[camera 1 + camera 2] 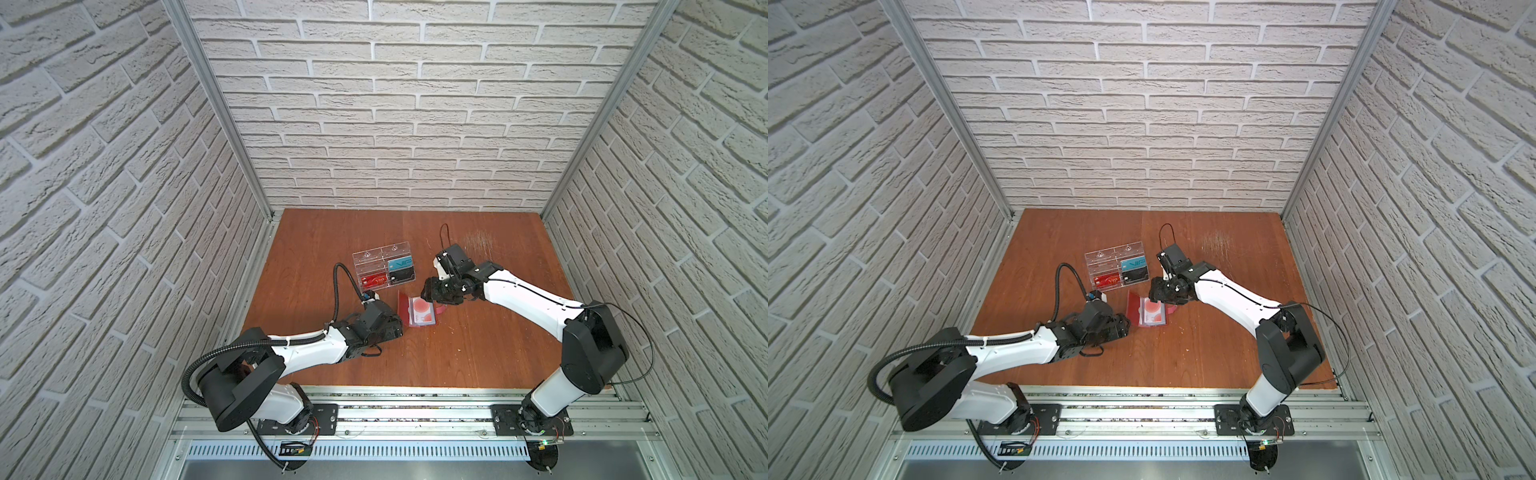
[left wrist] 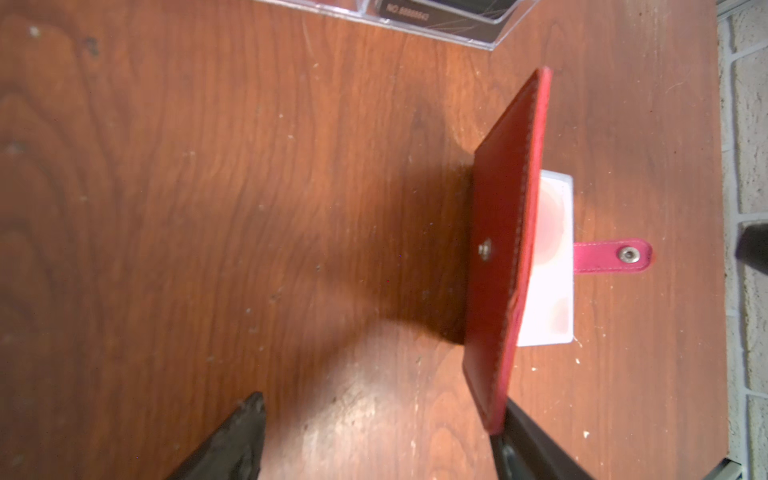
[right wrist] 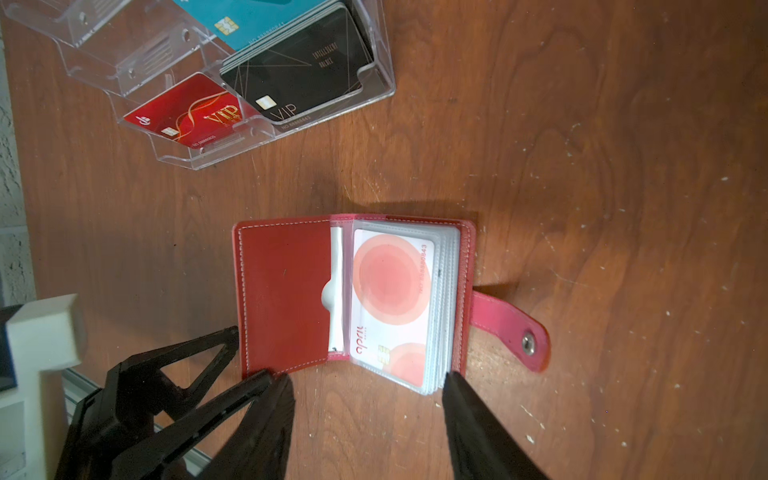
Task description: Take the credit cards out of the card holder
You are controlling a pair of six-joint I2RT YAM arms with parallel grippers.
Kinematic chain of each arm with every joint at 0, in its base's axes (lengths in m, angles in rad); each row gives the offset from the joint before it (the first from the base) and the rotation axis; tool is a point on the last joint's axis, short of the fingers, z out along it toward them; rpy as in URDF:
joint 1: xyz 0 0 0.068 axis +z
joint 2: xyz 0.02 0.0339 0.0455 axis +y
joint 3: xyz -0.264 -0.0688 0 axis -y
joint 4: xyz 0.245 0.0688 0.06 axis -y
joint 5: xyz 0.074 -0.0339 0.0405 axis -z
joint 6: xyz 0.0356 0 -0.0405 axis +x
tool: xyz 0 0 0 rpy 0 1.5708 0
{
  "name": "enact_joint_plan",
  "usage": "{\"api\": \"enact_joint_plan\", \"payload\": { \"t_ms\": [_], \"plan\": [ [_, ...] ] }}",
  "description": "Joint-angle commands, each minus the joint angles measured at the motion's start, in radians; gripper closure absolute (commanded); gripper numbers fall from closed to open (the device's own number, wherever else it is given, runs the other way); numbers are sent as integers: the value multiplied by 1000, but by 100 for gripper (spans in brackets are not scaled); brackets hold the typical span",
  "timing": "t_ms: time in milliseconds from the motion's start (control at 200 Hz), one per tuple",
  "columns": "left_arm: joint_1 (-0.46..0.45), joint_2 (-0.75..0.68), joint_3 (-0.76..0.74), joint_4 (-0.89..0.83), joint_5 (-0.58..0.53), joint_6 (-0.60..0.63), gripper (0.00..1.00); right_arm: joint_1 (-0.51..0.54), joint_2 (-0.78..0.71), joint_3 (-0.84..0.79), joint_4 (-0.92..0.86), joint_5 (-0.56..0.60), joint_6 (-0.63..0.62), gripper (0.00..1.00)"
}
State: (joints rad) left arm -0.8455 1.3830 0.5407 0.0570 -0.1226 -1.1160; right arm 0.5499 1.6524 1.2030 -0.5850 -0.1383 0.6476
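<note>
- Walls: white faux-brick panels [image 1: 395, 104] at the back and on both sides, in both top views.
- Back corners: aluminium profiles [image 1: 216, 104].
- Tabletop [image 1: 415, 361]: reddish-brown wood grain, with a pale scratch patch [image 1: 478, 240] at the far right.
- Front edge: aluminium rails [image 1: 415, 405], with a slotted vent strip [image 1: 415, 451] below.
- Light: even, with soft shadows.

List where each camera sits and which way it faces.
Both top views: high over the robot's base, looking down at the table; both arms, left hand and right hand show.
Left wrist: low beside the card holder, facing its raised cover; own fingertips show.
Right wrist: above the card holder, looking down on the white card with red circles; own fingertips show.
Shared: both wrist views catch the acrylic rack.
</note>
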Motion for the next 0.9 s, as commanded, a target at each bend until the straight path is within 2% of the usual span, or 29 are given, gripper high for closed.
{"api": "enact_joint_plan", "payload": {
  "t_ms": [0,205,340,465,540,760,895],
  "plan": [
    [28,-25,-22,-16,-21,-6,17,6,55,15,4,3,-8,43],
    [71,-32,11,-39,5,22,15,2,121,-5,25,0,-19,48],
    [112,-5,77,-41,63,32,13,2,140,-26,50,3,-13,51],
    [115,4,156,-64,79,45,12,2,160,-36,61,4,-12,61],
    [121,-7,194,-77,89,40,11,3,170,-39,66,2,-11,61],
    [141,-81,219,0,175,-70,9,3,169,-59,86,5,-7,61],
    [154,-98,206,101,234,-187,8,2,161,-82,116,-7,9,61]
  ]
}}
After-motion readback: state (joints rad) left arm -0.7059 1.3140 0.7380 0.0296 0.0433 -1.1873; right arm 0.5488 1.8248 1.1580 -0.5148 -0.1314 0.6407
